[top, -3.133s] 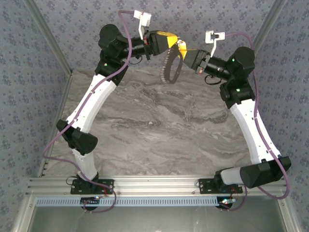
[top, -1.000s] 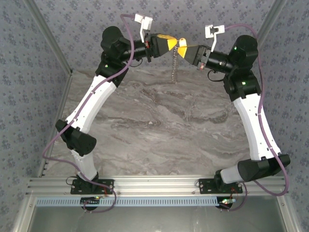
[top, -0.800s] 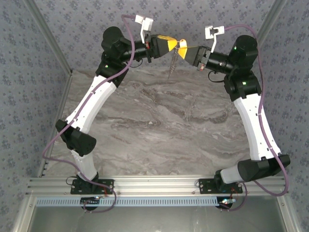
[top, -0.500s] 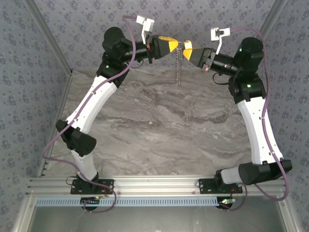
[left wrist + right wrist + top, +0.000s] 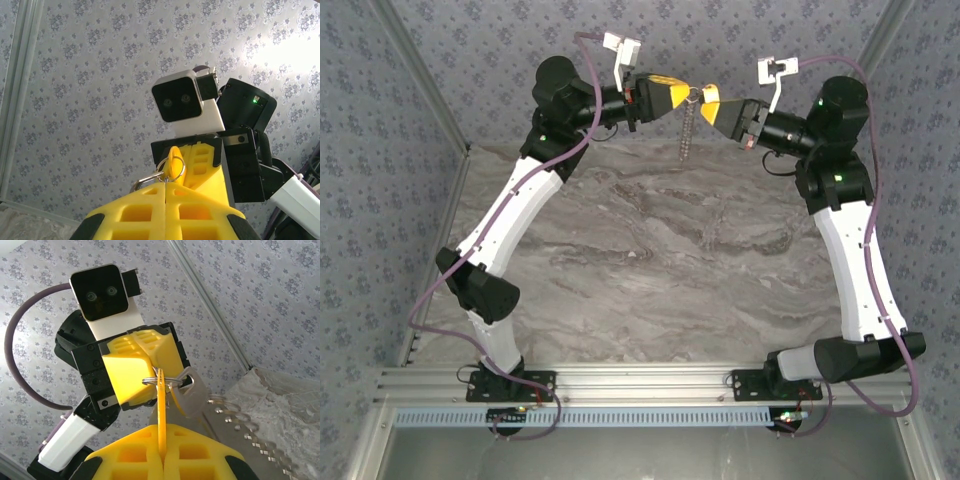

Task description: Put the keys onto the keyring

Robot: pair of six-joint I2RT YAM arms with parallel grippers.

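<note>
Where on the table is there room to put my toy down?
The marble table between the left arm and right arm is bare. It's crowded at the far edge, where the left gripper and right gripper meet on the key and the keyring dangles.

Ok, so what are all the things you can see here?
key: one, yellow, pinched in the right gripper.
keyring: one, grey spiral coil loop, hanging between the grippers above the table.
metal tag: one, grey, on the small ring beside the key.
table: one, grey marble, underneath.
walls: flowered grey-blue, around the table.
left gripper: one, yellow, shut on the keyring's small ring.
right gripper: one, yellow, shut on the key.
left arm, right arm: white and black.
</note>
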